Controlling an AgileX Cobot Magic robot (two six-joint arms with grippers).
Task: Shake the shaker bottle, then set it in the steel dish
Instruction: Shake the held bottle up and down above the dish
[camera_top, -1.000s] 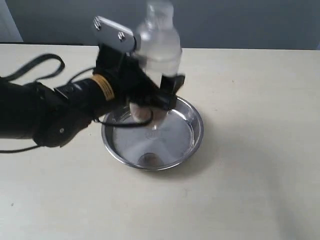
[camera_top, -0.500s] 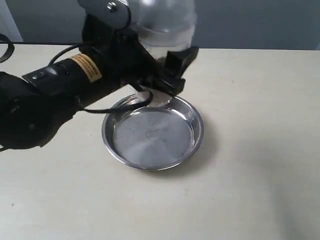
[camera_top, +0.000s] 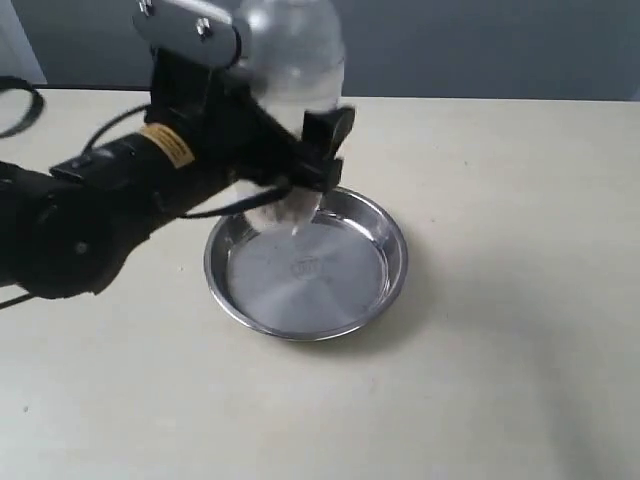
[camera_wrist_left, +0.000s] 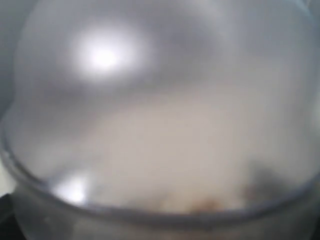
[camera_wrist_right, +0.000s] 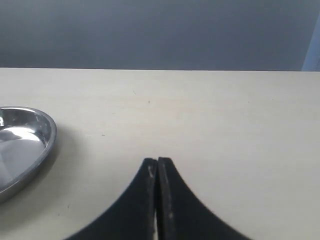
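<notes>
The frosted shaker bottle (camera_top: 290, 60) hangs in the air above the far left rim of the steel dish (camera_top: 385, 275), held in my left gripper (camera_top: 300, 180), which is shut on its lower body. Its top runs out of the exterior view. Motion blurs it. The left wrist view is filled by the bottle (camera_wrist_left: 160, 115), with brown granules (camera_wrist_left: 205, 204) low inside; the fingers are hidden there. The dish holds nothing. My right gripper (camera_wrist_right: 157, 161) rests shut over bare table, with the dish's rim (camera_wrist_right: 50, 132) off to one side.
The black left arm (camera_top: 90, 210) with its cables stretches across the left of the table (camera_top: 500, 350). A grey wall (camera_top: 480, 45) runs behind the table's far edge.
The left gripper and bottle rose from just over the dish a second ago, then shifted left and slightly down in the last half second. The right gripper shows no earlier frame.
</notes>
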